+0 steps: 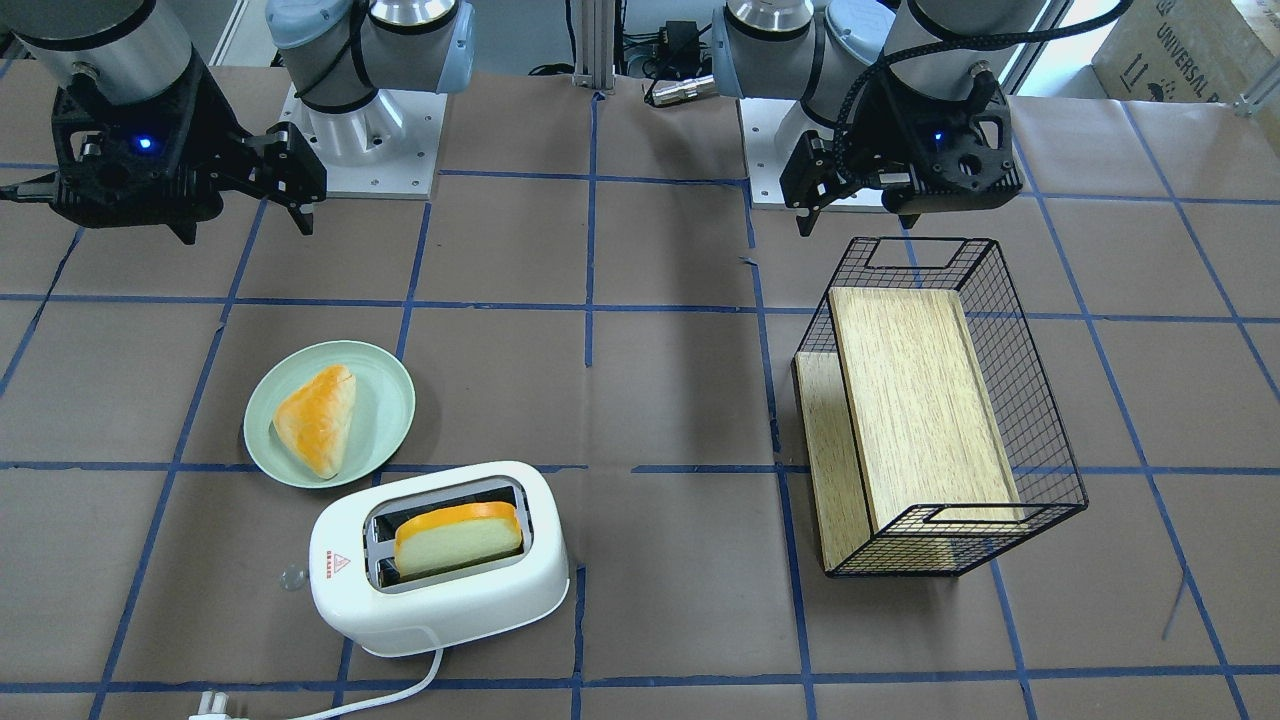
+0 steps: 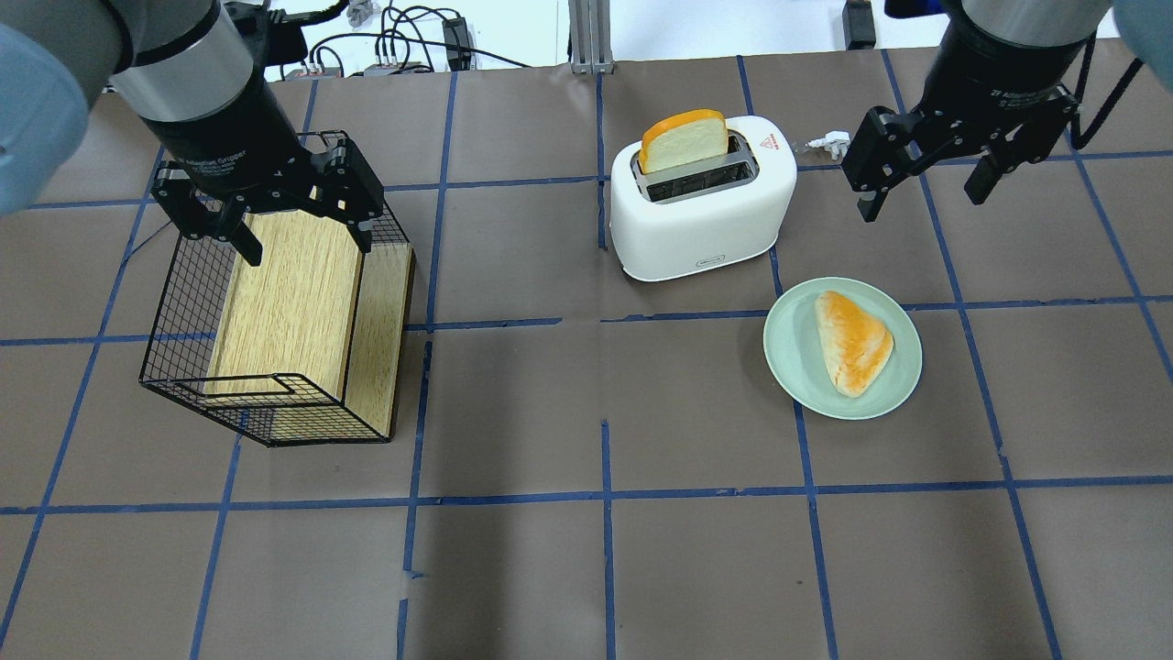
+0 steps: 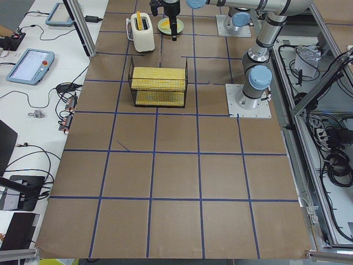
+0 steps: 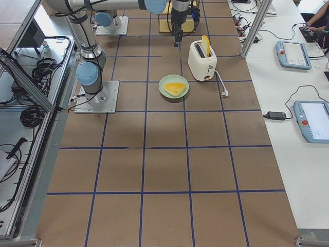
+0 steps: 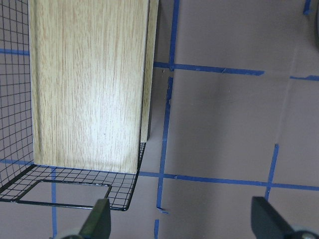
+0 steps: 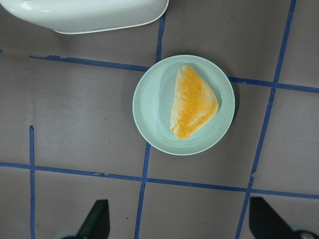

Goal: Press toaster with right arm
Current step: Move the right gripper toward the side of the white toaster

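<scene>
The white toaster (image 1: 440, 600) (image 2: 706, 229) stands on the brown table with a slice of bread (image 1: 458, 540) (image 2: 685, 139) sticking up from one slot. Its clear knob (image 1: 292, 577) is at one end. My right gripper (image 2: 921, 192) (image 1: 245, 215) hangs open and empty in the air, to the right of the toaster in the overhead view and apart from it. The right wrist view shows its fingertips (image 6: 97, 221) spread and the toaster's edge (image 6: 84, 12) at the top. My left gripper (image 2: 304, 240) (image 1: 857, 215) is open and empty above the wire basket.
A green plate (image 2: 788, 357) (image 6: 149, 124) with a triangular pastry (image 2: 852, 341) (image 6: 192, 102) lies beside the toaster. A black wire basket (image 2: 174, 321) (image 1: 1050, 400) with a wooden board (image 2: 284, 293) lies on its side. The toaster's cord and plug (image 1: 215, 705) lie behind it.
</scene>
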You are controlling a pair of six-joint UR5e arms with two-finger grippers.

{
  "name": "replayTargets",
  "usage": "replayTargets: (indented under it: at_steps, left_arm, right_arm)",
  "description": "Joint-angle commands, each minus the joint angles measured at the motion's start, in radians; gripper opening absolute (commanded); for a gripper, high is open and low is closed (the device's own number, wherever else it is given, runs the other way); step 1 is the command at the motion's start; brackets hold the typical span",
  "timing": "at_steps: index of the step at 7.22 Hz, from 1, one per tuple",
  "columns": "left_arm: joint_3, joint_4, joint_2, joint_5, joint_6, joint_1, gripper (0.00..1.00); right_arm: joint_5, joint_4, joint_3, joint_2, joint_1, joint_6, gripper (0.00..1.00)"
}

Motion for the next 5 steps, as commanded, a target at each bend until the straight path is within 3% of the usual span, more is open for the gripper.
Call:
replayTargets:
  at_steps: [1, 3, 4, 5]
  left_arm:
    - [0.000, 0.000, 0.000, 0.000, 0.000, 0.000, 1.00]
    - [0.001, -0.001, 0.000, 0.000, 0.000, 0.000, 1.00]
    - [0.000, -0.001, 0.000, 0.000, 0.000, 0.000, 1.00]
    - [0.000, -0.001, 0.000, 0.000, 0.000, 0.000, 1.00]
  right_arm:
    - [0.001, 0.000, 0.006, -0.001, 0.000, 0.000, 1.00]
    - [0.003, -0.065, 0.007, 0.002, -0.003, 0.005, 0.99]
    - [0.013, -0.078, -0.009, 0.012, -0.006, 0.006, 0.91]
    - [0.016, -0.093, -0.025, 0.031, -0.012, 0.006, 0.92]
